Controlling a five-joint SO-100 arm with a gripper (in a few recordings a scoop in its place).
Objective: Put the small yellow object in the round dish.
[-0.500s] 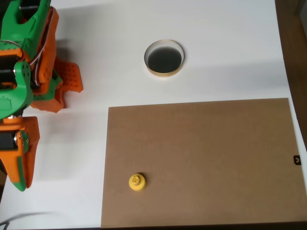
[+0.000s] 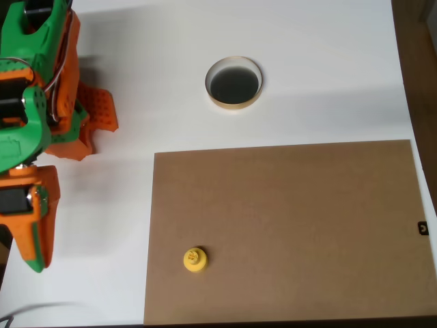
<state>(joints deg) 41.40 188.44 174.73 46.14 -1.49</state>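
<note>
While the arm (image 2: 31, 130) sits at the left edge of the overhead view, the yellow piece (image 2: 195, 260) rests on a brown board (image 2: 287, 225), near the board's lower left corner. The piece stands with its round base down and its little knob up. Nothing touches it. The dish (image 2: 233, 82) sits on the white bench (image 2: 328, 68), above the board and well apart from the yellow piece. The dish has a pale rim and a dark inside. The board lies flat on the bench and covers most of the lower right part of the picture. The arm is green and orange. Its gripper (image 2: 33, 236) points down toward the bottom of the picture, at the lower left, over the white bench. It is well apart from the yellow piece and from the dish. The fingers look close together, with one orange side and one green side, and they are shut. The gripper holds nothing. An orange part (image 2: 99, 113) of the arm sticks out to the right near the top left. A small black thing (image 2: 423, 228) sits at the right edge of the board.
</note>
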